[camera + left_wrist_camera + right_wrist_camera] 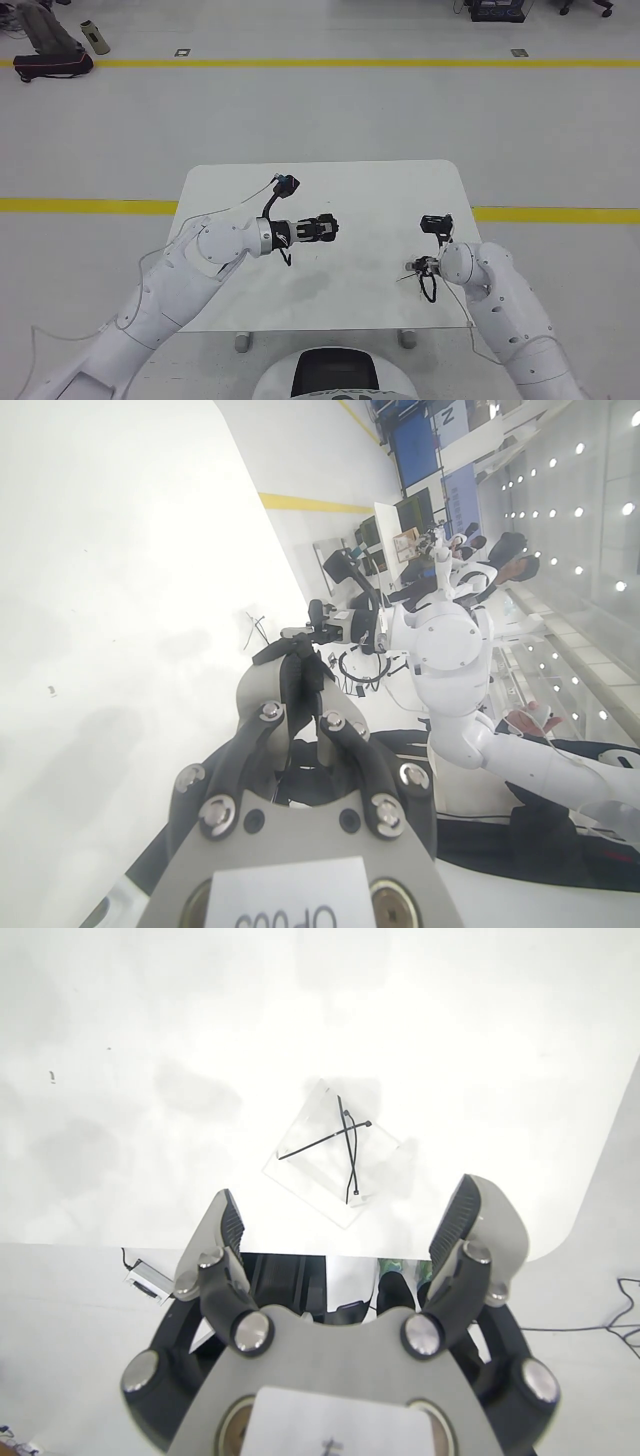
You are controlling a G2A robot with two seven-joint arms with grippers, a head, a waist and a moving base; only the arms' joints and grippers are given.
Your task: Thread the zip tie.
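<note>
Right fingers (462, 1213): spread wide, holding nothing.
Left fingers (295, 672): pressed together, apparently empty.
Zip ties (347, 1140): three black ones, crossed, just beyond the right fingers, on a clear plate (305, 1188) on the desk (150, 1028).
Handling: likely light, springy and slippery; pinch one near its head.

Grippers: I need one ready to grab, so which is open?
The right gripper, fingers spread wide by the tray of zip ties; the left gripper has its fingers pressed together.
</note>
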